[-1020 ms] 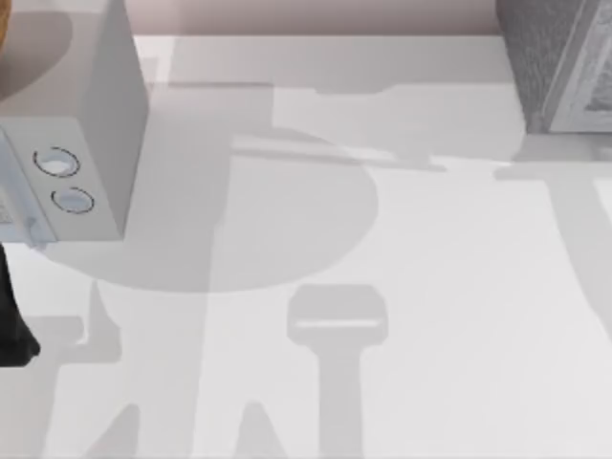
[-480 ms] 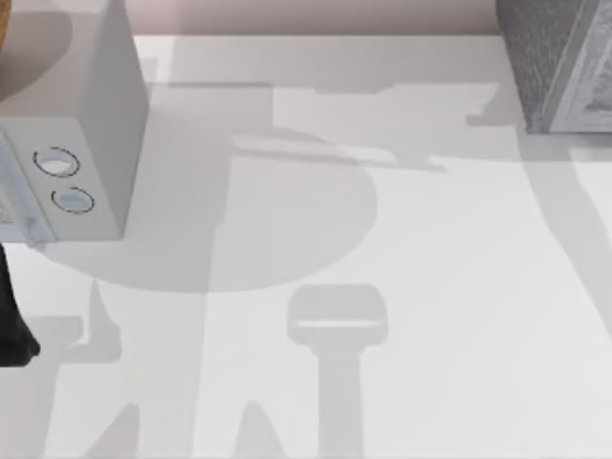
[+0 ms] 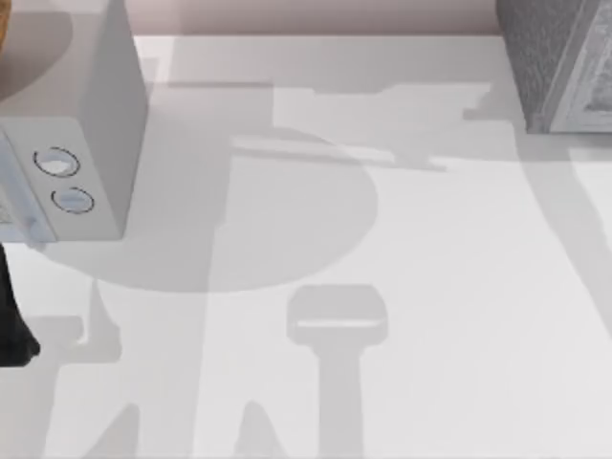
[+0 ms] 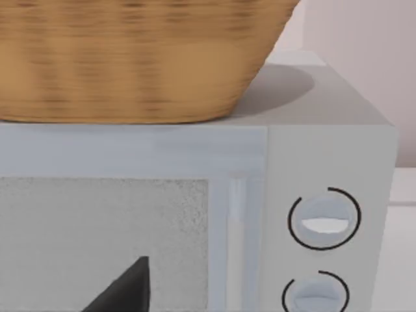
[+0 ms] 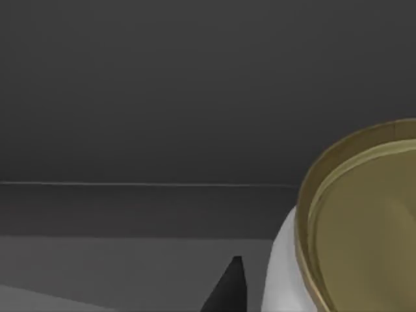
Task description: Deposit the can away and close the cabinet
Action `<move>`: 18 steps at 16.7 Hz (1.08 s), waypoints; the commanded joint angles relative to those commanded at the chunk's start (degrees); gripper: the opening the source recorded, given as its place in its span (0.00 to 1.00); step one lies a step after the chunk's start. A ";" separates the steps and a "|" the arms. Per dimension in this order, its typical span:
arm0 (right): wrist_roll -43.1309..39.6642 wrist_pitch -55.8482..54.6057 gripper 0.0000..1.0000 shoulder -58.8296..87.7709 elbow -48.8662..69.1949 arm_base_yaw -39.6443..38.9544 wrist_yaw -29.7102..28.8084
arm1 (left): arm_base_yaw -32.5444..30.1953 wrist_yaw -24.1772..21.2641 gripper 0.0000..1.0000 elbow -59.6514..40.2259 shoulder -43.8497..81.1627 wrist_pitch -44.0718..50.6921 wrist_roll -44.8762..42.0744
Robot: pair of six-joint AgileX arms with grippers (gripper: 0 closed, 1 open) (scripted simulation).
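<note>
Can [image 5: 364, 227], its gold rim just beside a dark fingertip [image 5: 227, 289], sits within dark cabinet walls [image 5: 162, 97], seemingly mid-deposit; cabinet [image 3: 559, 62] at two o'clock; right grip state unclear; left arm [image 3: 11, 325] idles at nine o'clock by the microwave [image 3: 81, 143]

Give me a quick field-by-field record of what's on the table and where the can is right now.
microwave: at the table's left side, door shut, two round dials on its front
basket: wicker, resting on top of the microwave
cabinet: grey, far right corner
can: white body, gold rim, close before the right claw, against a dark interior
left claw: facing the microwave door
</note>
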State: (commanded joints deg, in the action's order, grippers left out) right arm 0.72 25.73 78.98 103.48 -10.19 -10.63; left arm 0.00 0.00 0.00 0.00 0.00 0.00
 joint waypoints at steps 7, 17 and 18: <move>0.33 4.70 0.00 16.34 22.40 1.69 1.07 | 0.00 0.00 1.00 0.00 0.00 0.00 0.00; 0.42 11.39 0.00 37.31 50.80 3.97 2.77 | 0.00 0.00 1.00 0.00 0.00 0.00 0.00; 0.41 12.11 0.00 38.87 52.75 4.28 2.99 | 0.00 0.00 1.00 0.00 0.00 0.00 0.00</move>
State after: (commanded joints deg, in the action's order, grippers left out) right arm 1.13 37.83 117.85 156.23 -5.92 -7.64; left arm 0.00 0.00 0.00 0.00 0.00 0.00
